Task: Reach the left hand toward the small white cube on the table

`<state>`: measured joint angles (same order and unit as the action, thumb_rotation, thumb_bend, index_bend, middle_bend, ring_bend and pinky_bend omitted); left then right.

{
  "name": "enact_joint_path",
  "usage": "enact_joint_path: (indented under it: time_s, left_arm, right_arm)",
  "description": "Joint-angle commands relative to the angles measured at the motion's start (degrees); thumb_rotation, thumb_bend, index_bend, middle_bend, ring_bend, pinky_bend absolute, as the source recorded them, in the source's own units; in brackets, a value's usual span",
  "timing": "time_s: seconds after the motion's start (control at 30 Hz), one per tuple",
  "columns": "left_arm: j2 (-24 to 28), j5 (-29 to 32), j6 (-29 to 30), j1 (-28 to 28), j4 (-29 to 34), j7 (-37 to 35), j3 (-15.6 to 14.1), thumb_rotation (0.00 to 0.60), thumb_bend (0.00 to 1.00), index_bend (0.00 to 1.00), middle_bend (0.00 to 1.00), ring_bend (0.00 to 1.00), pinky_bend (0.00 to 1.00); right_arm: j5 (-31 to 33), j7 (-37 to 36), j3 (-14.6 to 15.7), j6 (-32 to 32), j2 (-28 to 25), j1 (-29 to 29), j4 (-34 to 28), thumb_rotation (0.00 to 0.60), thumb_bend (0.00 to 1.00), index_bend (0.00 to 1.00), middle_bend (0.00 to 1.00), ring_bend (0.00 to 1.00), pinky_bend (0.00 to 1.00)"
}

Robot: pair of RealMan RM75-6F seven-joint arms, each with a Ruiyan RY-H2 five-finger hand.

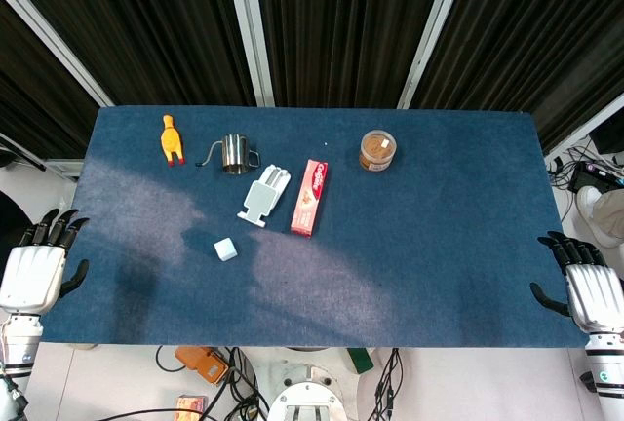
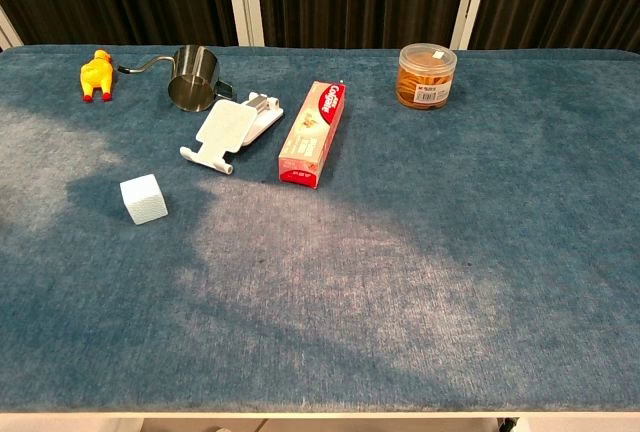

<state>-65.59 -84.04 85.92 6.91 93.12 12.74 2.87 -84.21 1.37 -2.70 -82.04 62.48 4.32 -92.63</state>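
A: Start nearest. Where's the left hand (image 1: 34,270)?

B: At the near left corner of the blue felt-covered worktop (image 1: 439,246), just off its edge, palm plate up, dark fingers spread and holding nothing. The right hand (image 1: 585,289) mirrors it at the near right corner, also spread and empty. Neither shows in the chest view.

A: And the small white cube (image 1: 225,248)?

B: On the worktop, left of centre in the near half, standing alone. From the left hand it lies forward and inward, toward the middle. It's well apart from that hand, but much farther from the right one, so the left is the natural choice.

A: Anything crowding it?

B: Just beyond sit a white plastic phone stand (image 1: 264,194) lying flat and a red and white toothpaste box (image 1: 308,197), its long axis running near to far. Farther back: a yellow rubber chicken (image 1: 172,138), a steel cup with a thin spout (image 1: 234,153), a clear jar of brown snacks (image 1: 377,149). I'd judge the diagonal path free.
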Motion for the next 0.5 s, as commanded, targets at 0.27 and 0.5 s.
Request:
enact_joint_path:
  time_s: [0.27,0.5]
  left_arm:
    - [0.1,-0.5,0.1,-0.1,0.4,0.6,0.0,0.6,0.33,0.19,0.14,0.09,0.23]
    - [-0.3,-0.4,-0.7,0.1,0.3,0.9,-0.2,0.6,0.33,0.19,0.14,0.09,0.23]
  right_arm:
    - [-0.3,0.1,0.1,-0.1,-0.1,-0.1,-0.1,0.6,0.39,0.28,0.22,0.24,0.21]
    - [0.0,0.1,0.1,0.2,-0.2,0.0,-0.1,0.6,0.39,0.28,0.22,0.24,0.21]
